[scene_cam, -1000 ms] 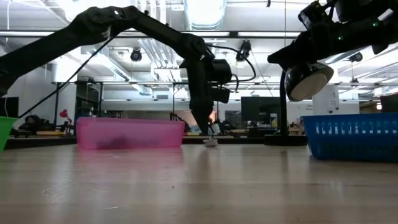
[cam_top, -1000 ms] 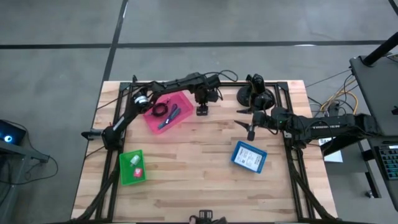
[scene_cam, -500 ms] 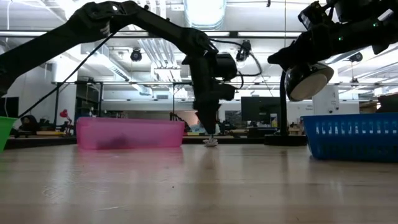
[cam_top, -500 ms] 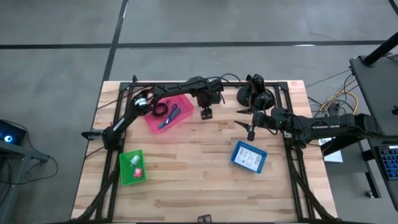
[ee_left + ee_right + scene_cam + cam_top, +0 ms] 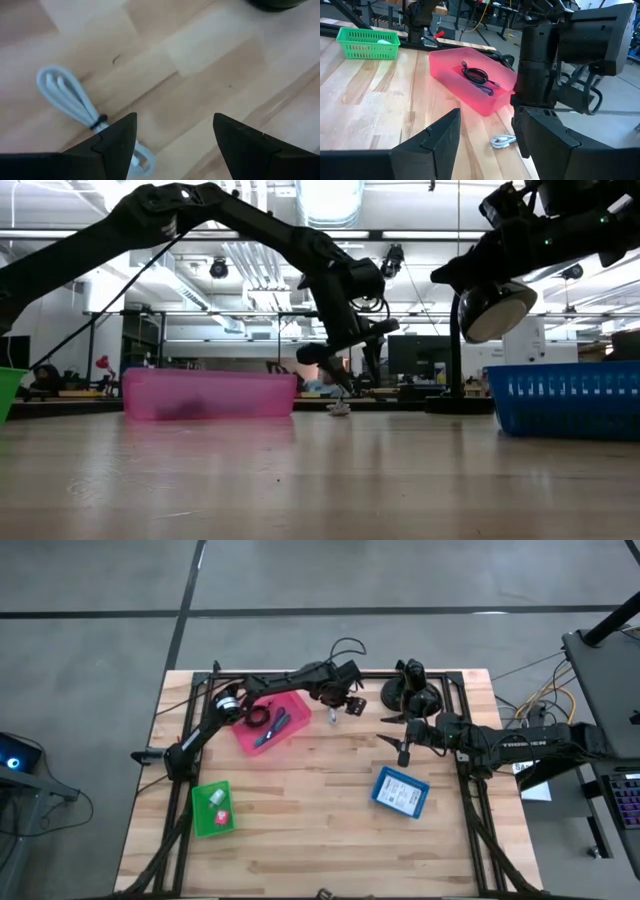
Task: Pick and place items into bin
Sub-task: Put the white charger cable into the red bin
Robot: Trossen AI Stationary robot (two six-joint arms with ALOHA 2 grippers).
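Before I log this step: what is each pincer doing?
Left pincer: open, empty, over the white cable on the table.
Right pincer: open, empty, waiting near the blue bin.

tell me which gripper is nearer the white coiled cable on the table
Left. The left gripper hovers just over the white cable; the right gripper hangs farther off, toward the blue bin.

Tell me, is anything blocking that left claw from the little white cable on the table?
Nothing visible. The white cable lies on bare wood just below the open left claw, beside the pink bin. The right claw waits farther off, above the table.
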